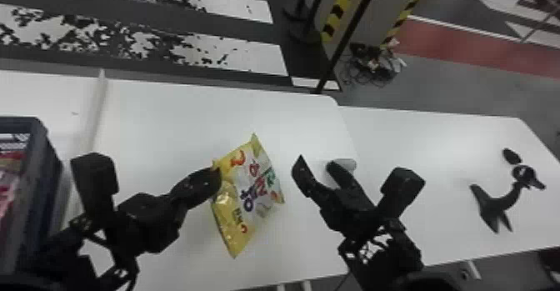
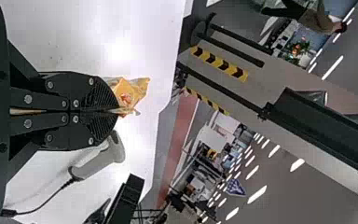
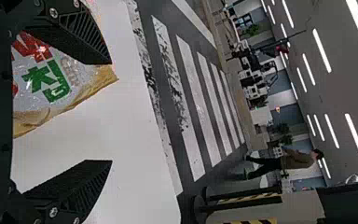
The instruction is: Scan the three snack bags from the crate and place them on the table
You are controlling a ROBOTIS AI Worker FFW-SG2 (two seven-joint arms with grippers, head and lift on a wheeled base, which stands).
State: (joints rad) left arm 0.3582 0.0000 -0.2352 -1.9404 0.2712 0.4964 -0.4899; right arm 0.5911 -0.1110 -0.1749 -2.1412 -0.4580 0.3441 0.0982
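Our left pincer (image 2: 116, 111) is closed on the snack bag's (image 1: 250, 190) edge, over the tabletop (image 1: 166, 115); our right pincer (image 1: 315, 163) gapes wide, to the bag's right. We judge scanning is in hand: next we should lay the bag on the table and let go. The crate (image 1: 25, 121) stands at left.

Room btwn crate (image 1: 48, 169) & bag (image 1: 254, 194), L gripper (image 1: 216, 178) in way; scanner (image 1: 349, 164) by R gripper (image 1: 316, 163).

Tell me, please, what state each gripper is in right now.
Left gripper: closed on the edge of the yellow snack bag.
Right gripper: open, holding nothing.
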